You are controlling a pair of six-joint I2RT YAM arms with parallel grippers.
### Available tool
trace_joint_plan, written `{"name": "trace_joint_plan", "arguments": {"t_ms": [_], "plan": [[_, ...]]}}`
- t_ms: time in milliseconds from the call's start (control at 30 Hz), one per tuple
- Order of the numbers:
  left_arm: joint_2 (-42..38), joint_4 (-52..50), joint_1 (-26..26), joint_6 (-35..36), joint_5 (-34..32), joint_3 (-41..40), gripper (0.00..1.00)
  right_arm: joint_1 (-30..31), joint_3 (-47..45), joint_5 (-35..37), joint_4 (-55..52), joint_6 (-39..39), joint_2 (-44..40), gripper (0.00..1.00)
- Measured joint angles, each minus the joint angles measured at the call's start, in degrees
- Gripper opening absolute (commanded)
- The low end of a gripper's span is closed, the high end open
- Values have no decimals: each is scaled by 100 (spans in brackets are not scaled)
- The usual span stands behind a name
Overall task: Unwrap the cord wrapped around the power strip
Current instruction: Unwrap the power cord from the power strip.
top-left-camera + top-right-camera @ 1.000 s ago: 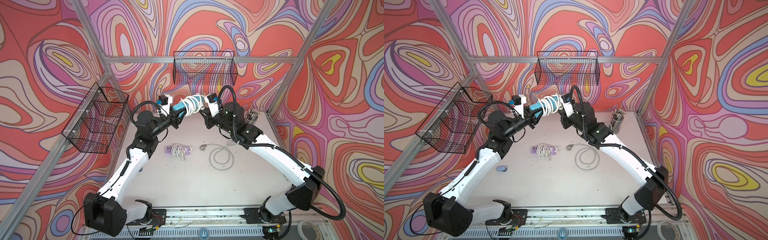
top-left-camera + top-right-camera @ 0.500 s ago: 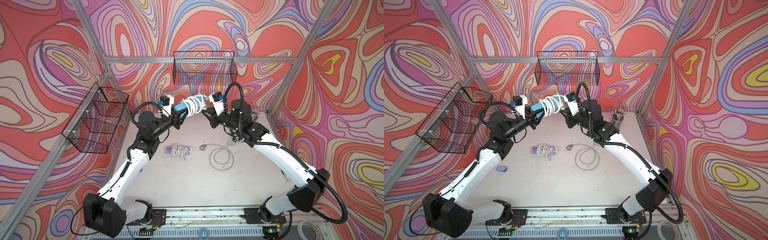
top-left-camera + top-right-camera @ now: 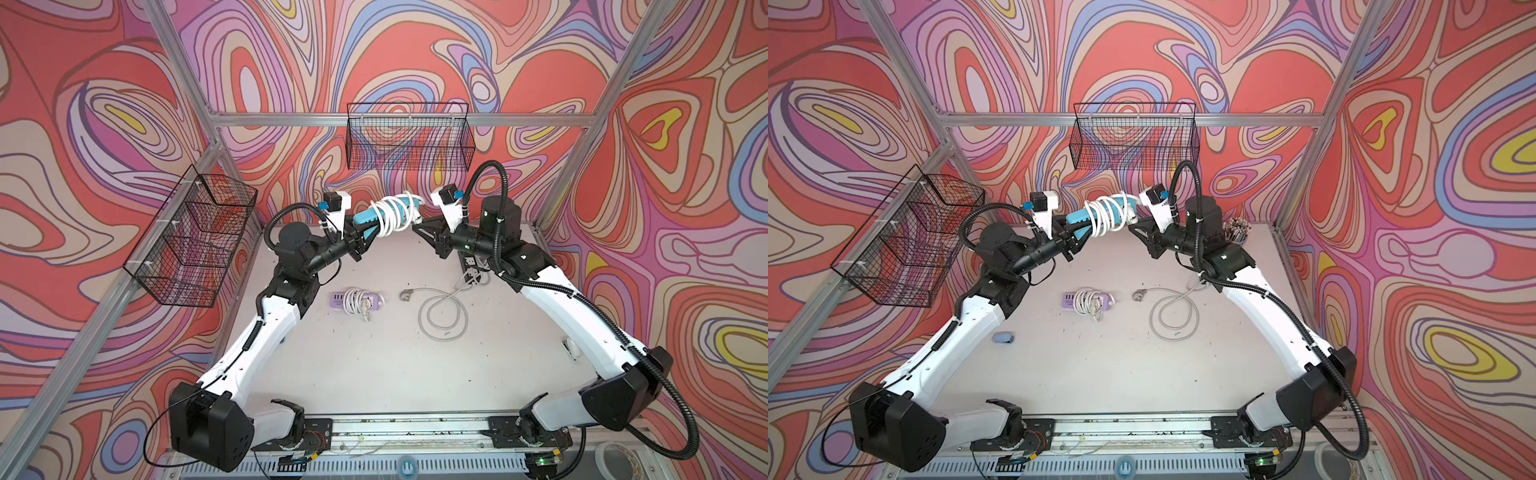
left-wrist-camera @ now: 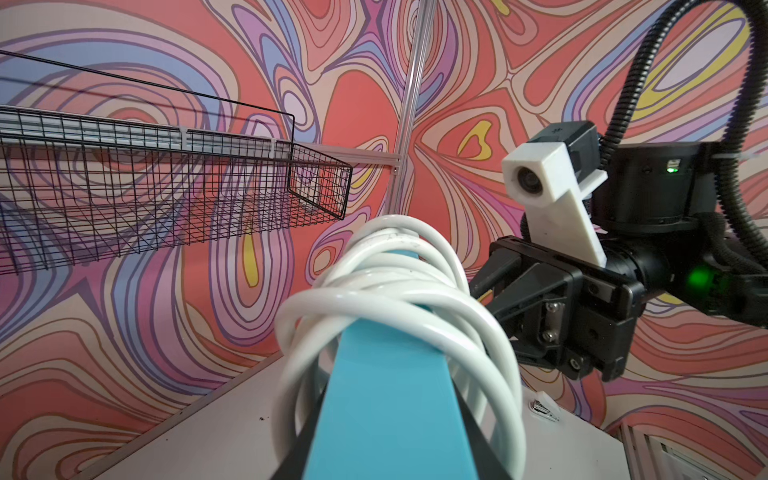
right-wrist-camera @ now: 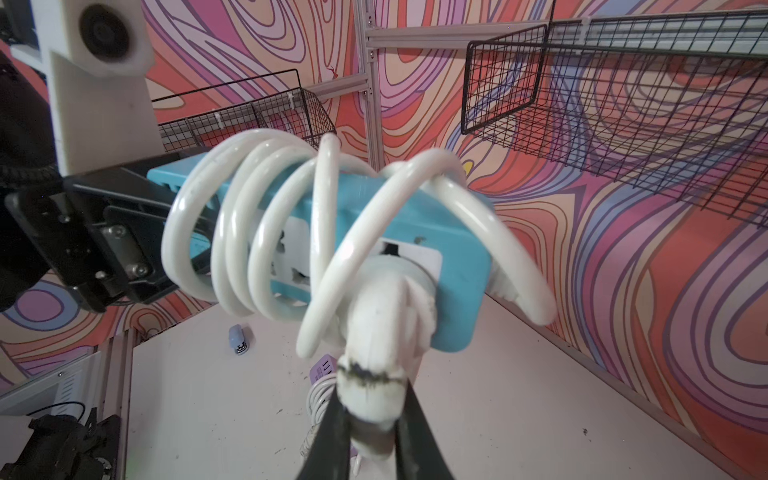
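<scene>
The turquoise plastic power strip (image 3: 368,217) is held tilted in the air above the back edge of the desk (image 3: 374,374), with its thick white cord (image 3: 390,212) wound round it in several loops. The left gripper (image 3: 361,233) is clamped on the strip's lower end. The right gripper (image 5: 368,419) is pinched on the white plug (image 5: 386,316) (which sits against a socket face at the strip's other end). A lilac power strip (image 3: 357,300), wrapped in its own cord, lies mid-desk.
</scene>
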Motion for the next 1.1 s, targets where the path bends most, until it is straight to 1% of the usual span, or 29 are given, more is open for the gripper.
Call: {"name": "trace_joint_plan", "arguments": {"t_ms": [167,467,700,767,867,1100], "plan": [[28,31,13,-48,22,0,0,35,0,50,2,15,0,0],[-2,66,188,-55,68,0,0,643,186,1224,17,-76,94,0],[-133,74,313,57,-389,-136,0,1169,608,2232,168,-157,588,0],[-166,68,339,109,-520,-177,0,1257,699,2417,234,-157,726,0],[-199,68,352,175,-654,-236,0,1318,754,2575,280,-155,828,0],[-240,50,341,284,-702,-243,0,1370,758,2756,264,-236,815,0]]}}
